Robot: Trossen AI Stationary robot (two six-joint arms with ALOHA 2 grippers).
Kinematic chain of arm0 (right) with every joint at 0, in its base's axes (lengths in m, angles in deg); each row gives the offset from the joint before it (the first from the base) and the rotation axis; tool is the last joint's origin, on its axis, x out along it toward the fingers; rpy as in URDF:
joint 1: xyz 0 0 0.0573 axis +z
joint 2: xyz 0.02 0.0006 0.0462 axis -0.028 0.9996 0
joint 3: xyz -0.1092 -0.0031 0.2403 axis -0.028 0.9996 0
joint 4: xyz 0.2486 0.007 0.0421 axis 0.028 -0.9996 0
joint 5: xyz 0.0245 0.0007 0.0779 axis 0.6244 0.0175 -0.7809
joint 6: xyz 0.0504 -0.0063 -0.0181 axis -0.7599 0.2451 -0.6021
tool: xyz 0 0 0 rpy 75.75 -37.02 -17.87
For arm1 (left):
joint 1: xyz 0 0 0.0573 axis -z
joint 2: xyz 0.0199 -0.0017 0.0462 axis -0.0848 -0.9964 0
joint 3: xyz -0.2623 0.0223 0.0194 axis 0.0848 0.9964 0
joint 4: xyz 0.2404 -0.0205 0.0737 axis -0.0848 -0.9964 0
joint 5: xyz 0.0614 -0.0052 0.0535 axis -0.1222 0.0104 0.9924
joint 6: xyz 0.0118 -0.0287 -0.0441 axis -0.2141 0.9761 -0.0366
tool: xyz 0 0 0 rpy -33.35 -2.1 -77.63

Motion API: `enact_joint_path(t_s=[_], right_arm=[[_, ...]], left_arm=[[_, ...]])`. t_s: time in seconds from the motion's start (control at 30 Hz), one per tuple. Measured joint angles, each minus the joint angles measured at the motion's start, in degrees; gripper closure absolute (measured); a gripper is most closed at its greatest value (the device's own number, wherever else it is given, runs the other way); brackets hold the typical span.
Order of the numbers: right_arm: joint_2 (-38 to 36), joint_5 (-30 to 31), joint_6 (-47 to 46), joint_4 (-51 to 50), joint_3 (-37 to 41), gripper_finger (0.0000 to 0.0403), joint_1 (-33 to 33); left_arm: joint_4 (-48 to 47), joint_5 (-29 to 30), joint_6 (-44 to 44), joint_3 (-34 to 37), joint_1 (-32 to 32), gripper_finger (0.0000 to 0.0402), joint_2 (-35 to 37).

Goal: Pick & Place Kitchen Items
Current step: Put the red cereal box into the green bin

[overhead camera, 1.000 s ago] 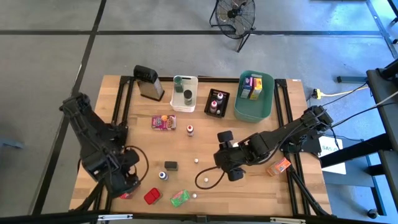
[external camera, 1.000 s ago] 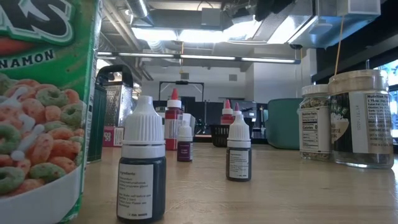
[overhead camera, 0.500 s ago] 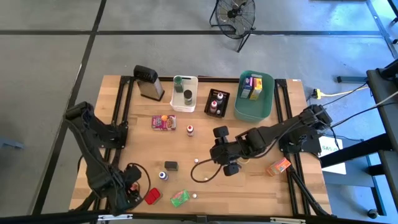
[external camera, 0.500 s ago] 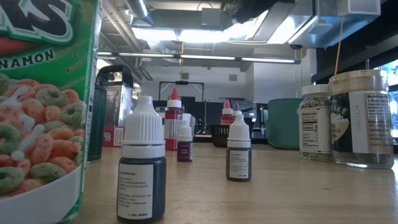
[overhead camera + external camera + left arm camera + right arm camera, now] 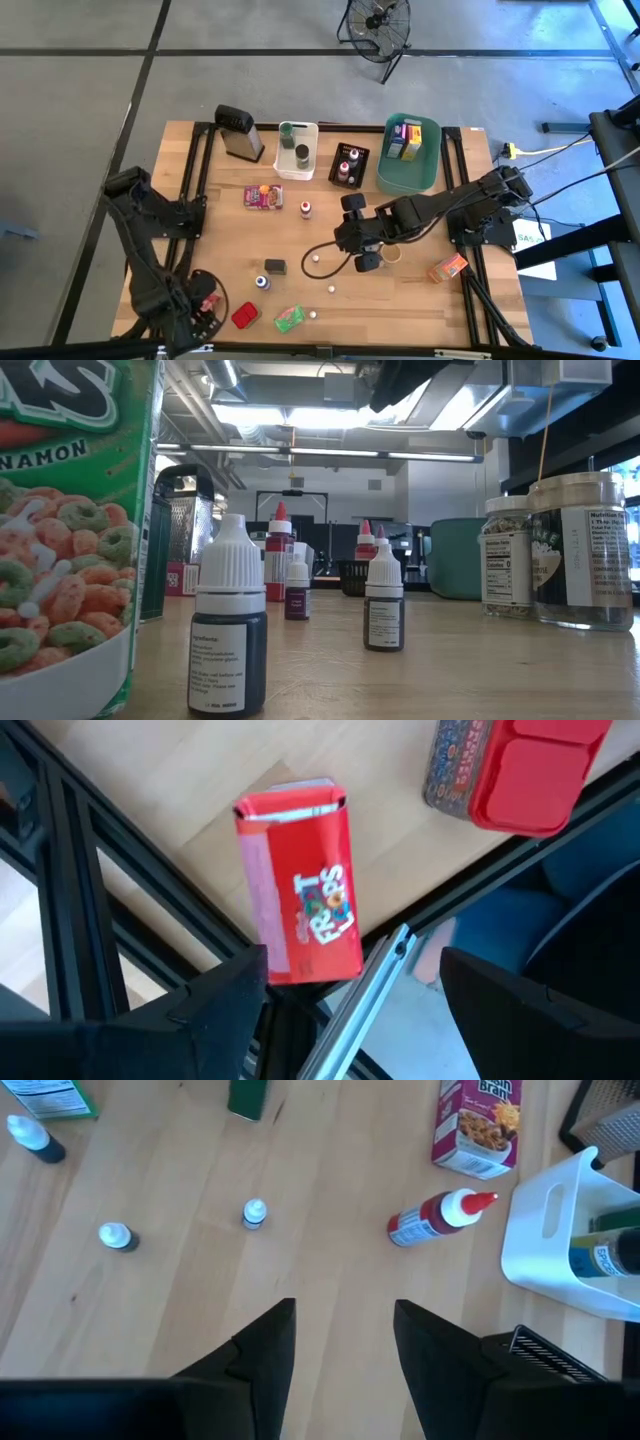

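A small red cereal box (image 5: 300,890) lies flat at the table's near-left corner, one end over the black frame rail. My left gripper (image 5: 350,990) hangs open above it, pointing down, its fingers clear of the box; in the high view it is at the near-left corner (image 5: 200,308). My right gripper (image 5: 345,1340) stands open over bare wood at mid-table (image 5: 358,248), with nothing between its fingers. Small capped bottles (image 5: 262,283) (image 5: 316,258) (image 5: 332,289) stand scattered on the wood. A red-capped bottle (image 5: 435,1220) stands upright.
A red packet (image 5: 244,316) and a green packet (image 5: 290,318) lie at the near edge, an orange packet (image 5: 448,268) at the right. The grater (image 5: 238,133), white bin (image 5: 297,150), black bin (image 5: 348,165) and teal bin (image 5: 408,152) line the far side.
My left gripper has gone down and toward the table's near-left corner, turning a little, and now hangs over the red cereal box. My right gripper has drifted toward the table's left and far side. Both stay open, and nothing on the table has moved.
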Motion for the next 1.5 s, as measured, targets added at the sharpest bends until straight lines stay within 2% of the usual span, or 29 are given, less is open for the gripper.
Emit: enact_joint_path(t_s=[0.33, 0.53, 1.5], right_arm=[[0.0, -3.39, 1.48, 0.04, 0.0, 0.0231, -0.03], [0.0, -3.45, 1.49, 0.09, 0.0, 0.0231, -0.05], [0.0, -3.43, 2.56, 0.87, 0.0, 0.0231, -0.05]], left_arm=[[-0.99, 3.31, 1.79, 0.0, 2.19, 0.0109, -0.17], [-1.49, 0.98, 0.27, 0.0, 2.19, 0.0109, -2.05], [-0.71, 1.3, -1.84, 0.0, 2.19, 0.0109, -5.9]])
